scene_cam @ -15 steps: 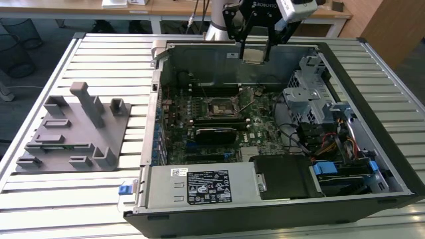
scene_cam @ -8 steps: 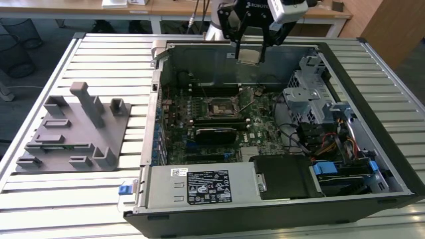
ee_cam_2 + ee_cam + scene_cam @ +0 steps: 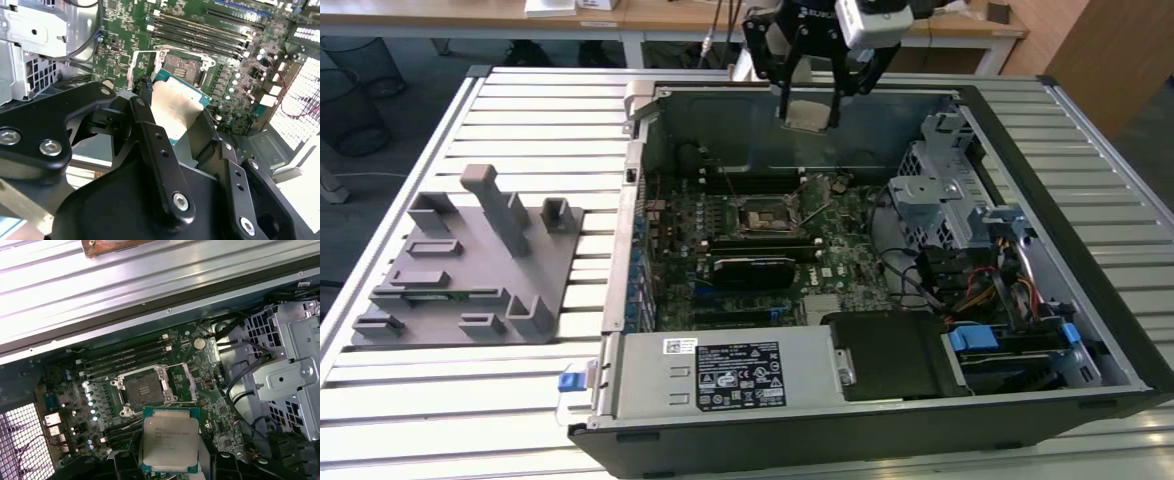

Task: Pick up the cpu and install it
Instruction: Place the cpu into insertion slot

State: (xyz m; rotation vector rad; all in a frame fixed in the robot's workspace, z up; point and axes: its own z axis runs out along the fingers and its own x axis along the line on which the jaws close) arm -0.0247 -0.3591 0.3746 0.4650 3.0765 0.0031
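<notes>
My gripper (image 3: 811, 116) hangs high over the rear wall of the open computer case (image 3: 1121, 340), shut on the cpu (image 3: 809, 106), a small flat chip with a silvery top. In both wrist views the cpu (image 3: 176, 111) (image 3: 169, 440) sits between the black fingers (image 3: 150, 135), held by two opposite edges. The motherboard socket (image 3: 761, 218) (image 3: 145, 390) (image 3: 183, 67) lies well below on the green board, with its metal frame swung open and its middle bare.
A grey fixture tray (image 3: 467, 270) with upright blocks lies on the slatted table at the exterior view's left. Inside the case are a metal drive cage (image 3: 941, 190) with cables, memory slots (image 3: 125, 357), and a labelled power supply (image 3: 734, 375) at the near edge.
</notes>
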